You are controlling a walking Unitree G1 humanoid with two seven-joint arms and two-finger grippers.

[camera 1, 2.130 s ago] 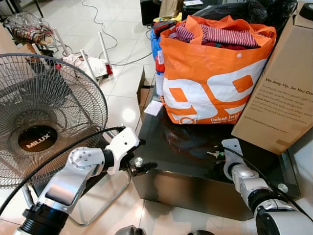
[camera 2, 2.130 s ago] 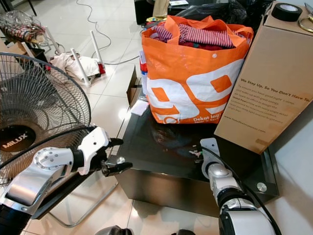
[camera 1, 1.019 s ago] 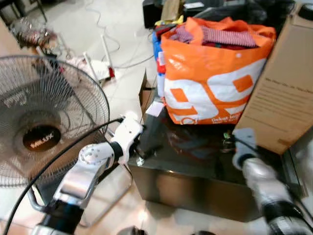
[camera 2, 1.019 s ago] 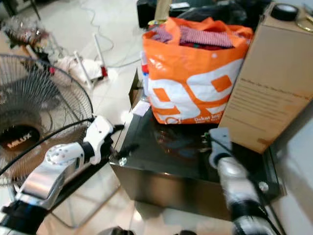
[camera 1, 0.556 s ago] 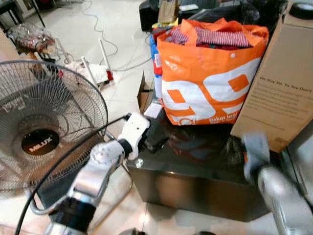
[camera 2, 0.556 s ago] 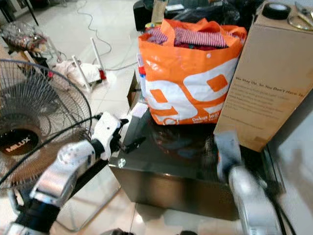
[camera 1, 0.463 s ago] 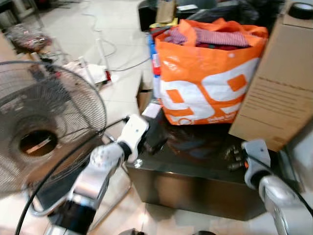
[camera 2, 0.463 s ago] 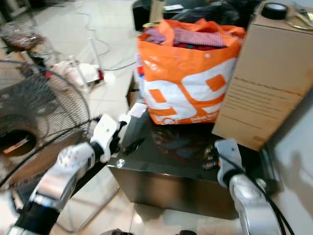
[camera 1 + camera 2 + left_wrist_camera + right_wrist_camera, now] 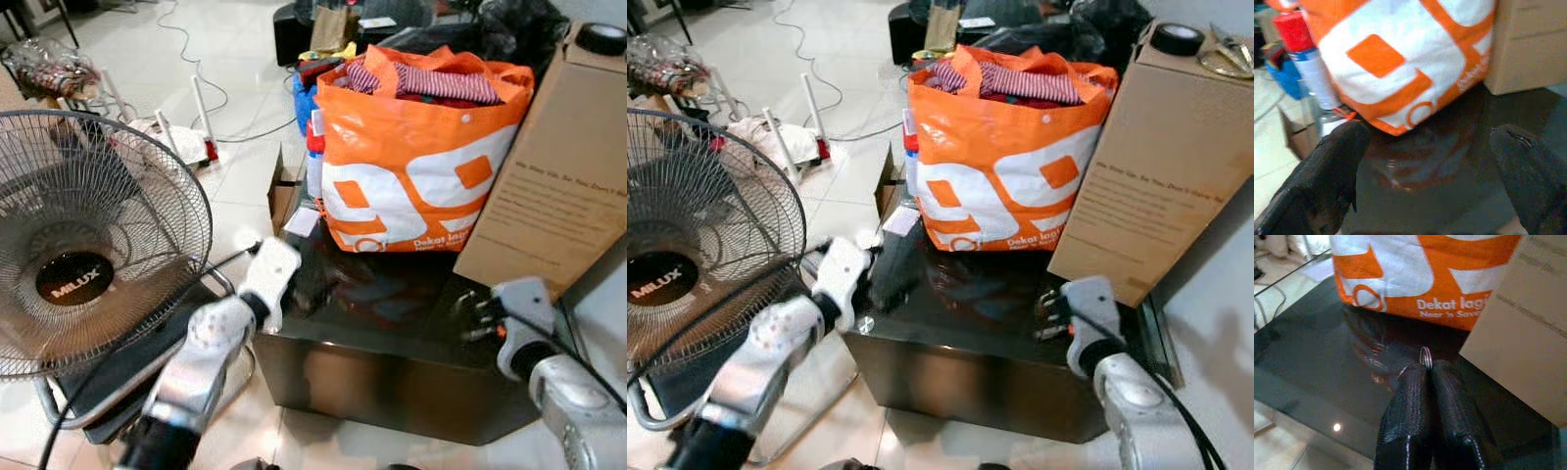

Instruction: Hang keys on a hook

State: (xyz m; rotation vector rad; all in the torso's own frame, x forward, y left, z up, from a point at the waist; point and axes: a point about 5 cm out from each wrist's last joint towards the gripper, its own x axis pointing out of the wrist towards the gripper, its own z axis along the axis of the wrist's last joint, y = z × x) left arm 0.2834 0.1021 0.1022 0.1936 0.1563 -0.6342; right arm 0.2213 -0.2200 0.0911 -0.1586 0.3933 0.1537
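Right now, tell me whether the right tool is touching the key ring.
Touching. In the right wrist view the right tool is shut on the key ring, whose metal loop sticks out from between the fingertips.

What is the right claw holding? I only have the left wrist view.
Observer: The right claw is shut on a key ring, pinched at its fingertips.
Operator: Where is it over the table?
Observer: Above the dark glass table, close to the lower corner of the cardboard box.
Operator: What is on the outer side of my left arm?
Observer: A standing fan sits on the floor, on the left of the left claw.
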